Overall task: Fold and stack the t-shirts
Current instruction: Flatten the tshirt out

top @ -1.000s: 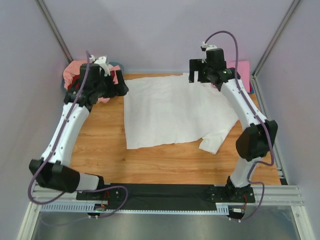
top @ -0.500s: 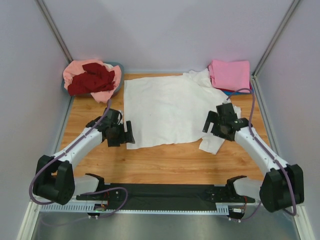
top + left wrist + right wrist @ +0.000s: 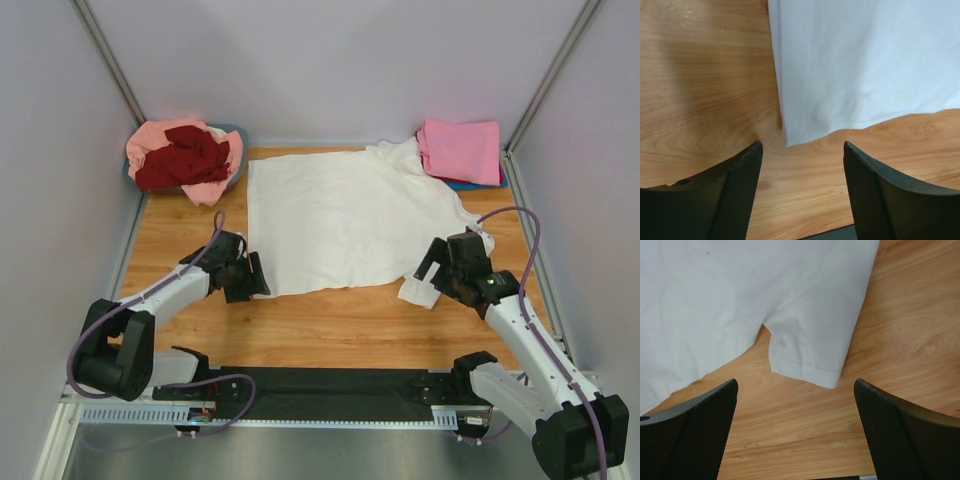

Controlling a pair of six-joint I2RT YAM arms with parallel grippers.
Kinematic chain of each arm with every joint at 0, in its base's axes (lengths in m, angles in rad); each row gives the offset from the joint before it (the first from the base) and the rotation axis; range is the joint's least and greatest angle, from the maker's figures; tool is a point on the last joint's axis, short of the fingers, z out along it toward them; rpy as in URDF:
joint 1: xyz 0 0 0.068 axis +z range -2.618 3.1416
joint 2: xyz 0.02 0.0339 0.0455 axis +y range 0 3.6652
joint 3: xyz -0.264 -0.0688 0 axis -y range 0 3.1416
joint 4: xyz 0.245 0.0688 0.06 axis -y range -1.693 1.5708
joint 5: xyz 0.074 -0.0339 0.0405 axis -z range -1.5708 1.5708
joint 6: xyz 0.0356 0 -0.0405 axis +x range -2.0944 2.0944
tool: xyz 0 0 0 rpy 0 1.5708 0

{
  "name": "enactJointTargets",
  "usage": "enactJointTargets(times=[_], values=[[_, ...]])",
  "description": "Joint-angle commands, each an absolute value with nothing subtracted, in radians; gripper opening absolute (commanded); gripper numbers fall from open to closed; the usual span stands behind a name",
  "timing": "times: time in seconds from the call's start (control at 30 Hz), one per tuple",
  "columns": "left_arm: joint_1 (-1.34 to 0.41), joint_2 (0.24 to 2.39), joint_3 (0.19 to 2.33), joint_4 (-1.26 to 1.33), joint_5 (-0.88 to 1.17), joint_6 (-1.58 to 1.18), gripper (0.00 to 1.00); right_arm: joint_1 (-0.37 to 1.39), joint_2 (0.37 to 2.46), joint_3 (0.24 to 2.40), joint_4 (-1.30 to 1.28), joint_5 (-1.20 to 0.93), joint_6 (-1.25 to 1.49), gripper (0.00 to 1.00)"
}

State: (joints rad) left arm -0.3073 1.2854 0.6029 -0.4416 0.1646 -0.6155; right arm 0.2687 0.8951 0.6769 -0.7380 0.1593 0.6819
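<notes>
While left end effector [image 3: 802,150] and right end effector [image 3: 796,382] hang wide open, empty | off-white t-shirt [image 3: 340,220] flat on bench [image 3: 330,330], near edge under both | likely risk: right pinches sleeve [image 3: 815,350] only, left misses hem corner [image 3: 790,135], so the fold skews.

The off-white t-shirt [image 3: 345,220] lies spread flat on the wooden table [image 3: 330,325], no print showing. The left gripper [image 3: 257,278] sits low at the shirt's near left corner. The right gripper [image 3: 432,274] is just beside its near right sleeve. Off the shirt's far left corner stands a grey-blue tub [image 3: 238,134] heaped with a salmon-pink shirt [image 3: 150,140] and a dark red shirt [image 3: 185,160] on top. At its far right corner a folded bright pink shirt [image 3: 460,150] rests on something blue [image 3: 470,184].
</notes>
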Motion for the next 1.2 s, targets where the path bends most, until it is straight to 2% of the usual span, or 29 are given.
enactJointTargets(times=[0.0,0.1,0.13,0.17,0.2,0.23,0.37,0.5,0.6,0.63,0.73,0.93,1.1,1.17], values=[[-0.311,1.328,0.58,-0.33,0.156,-0.635,0.67,0.267,0.893,0.7,-0.73,0.181,0.718,1.0],[-0.311,1.373,0.598,-0.311,0.181,-0.627,0.53,0.255,0.884,0.68,-0.726,0.158,0.755,1.0],[-0.311,1.393,0.604,-0.299,0.195,-0.626,0.36,0.238,0.881,0.661,-0.727,0.153,0.791,1.0],[-0.311,1.397,0.604,-0.288,0.208,-0.626,0.26,0.227,0.876,0.654,-0.736,0.15,0.808,1.0],[-0.311,1.397,0.603,-0.272,0.213,-0.629,0.04,0.216,0.873,0.646,-0.741,0.144,0.827,1.0],[-0.311,1.379,0.586,-0.256,0.215,-0.635,0.0,0.201,0.871,0.629,-0.744,0.141,0.851,1.0],[-0.29,1.251,0.577,-0.305,0.089,-0.652,0.0,0.173,0.88,0.598,-0.805,0.196,0.931,1.0],[-0.161,1.091,0.594,-0.405,0.083,-0.626,0.0,0.144,0.884,0.543,-0.773,0.173,0.953,0.99],[-0.127,1.055,0.632,-0.432,0.089,-0.597,0.0,0.137,0.894,0.491,-0.691,0.131,0.962,0.88],[-0.127,1.066,0.641,-0.434,0.097,-0.597,0.0,0.137,0.903,0.48,-0.663,0.115,0.965,0.8],[-0.127,1.123,0.621,-0.396,0.155,-0.609,0.0,0.137,0.983,0.448,-0.556,0.057,0.972,0.66],[-0.127,1.152,0.594,-0.345,0.181,-0.617,0.0,0.141,1.075,0.443,-0.466,-0.051,0.931,0.49],[-0.127,1.157,0.606,-0.342,0.178,-0.615,0.0,0.143,1.124,0.426,-0.342,-0.103,0.901,0.4],[-0.127,1.157,0.609,-0.341,0.175,-0.615,0.0,0.143,1.153,0.436,-0.295,-0.121,0.867,0.24]])
